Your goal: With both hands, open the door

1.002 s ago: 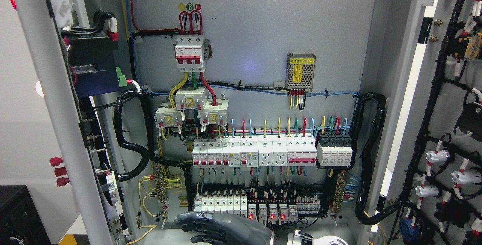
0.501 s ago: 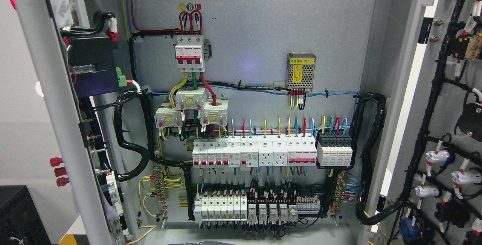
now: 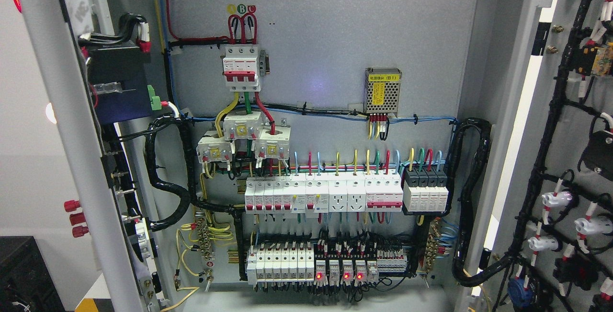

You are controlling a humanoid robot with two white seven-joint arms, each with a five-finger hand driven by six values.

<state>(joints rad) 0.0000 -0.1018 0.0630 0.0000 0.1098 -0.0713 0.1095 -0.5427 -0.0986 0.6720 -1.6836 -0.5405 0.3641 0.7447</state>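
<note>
Either side of the cabinet, the left door (image 3: 72,125) stands partly open and the right door (image 3: 560,125) wide, baring the wiring; neither robot hand of mine shows, state unknown.

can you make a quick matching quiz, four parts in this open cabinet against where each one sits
Things:
1. red-handled white three-pole breaker
2. perforated metal power supply with yellow label
3. block of four black-topped modules
4. three small red lit indicator lights

Places:
A. bottom row, near the middle
B. right end of the middle row
C. upper left of the back panel, under the red looped wires
D. right of centre on the back panel, above the blue wire run

Pairs: 1-C, 2-D, 3-B, 4-A
</note>
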